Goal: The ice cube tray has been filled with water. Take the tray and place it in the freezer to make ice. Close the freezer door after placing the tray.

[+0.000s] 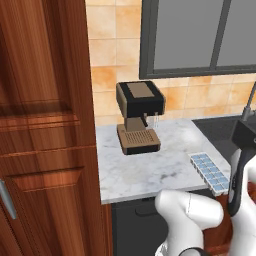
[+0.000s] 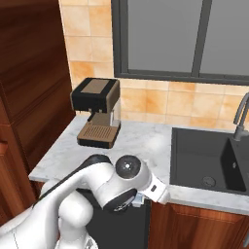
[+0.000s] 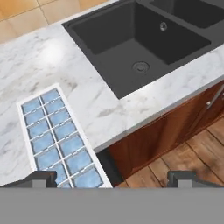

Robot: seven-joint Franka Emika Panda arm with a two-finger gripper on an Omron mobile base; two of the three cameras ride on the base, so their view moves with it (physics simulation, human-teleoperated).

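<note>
Fingers (image 3: 113, 177) stand wide apart and hold nothing. Their two dark tips show low in the hand view, one finger (image 3: 41, 177) on each side.

Right by that one tip lies the ice cube tray (image 3: 61, 138). It is a flat white tray with two rows of little square cells. Water (image 3: 65, 131) fills the cells and looks pale blue. The tray rests on the white marble tabletop (image 3: 48, 57), close to its front edge, and one short end of the tray reaches down to the finger tip (whether they touch, I cannot tell).

On the far side of the tray from that tip, past a strip of bare marble, is the dark sink (image 3: 140, 43) with a round drain in it. Below the tabletop edge, between the two tips, are brown cabinet fronts (image 3: 162, 135) and a wooden floor (image 3: 197, 153).

In the left base view the tray (image 1: 210, 172) sits near the tabletop's front right corner, with the white arm (image 1: 240, 185) just beside it. Farther back on the marble stands a brown and black coffee machine (image 1: 139, 117).
</note>
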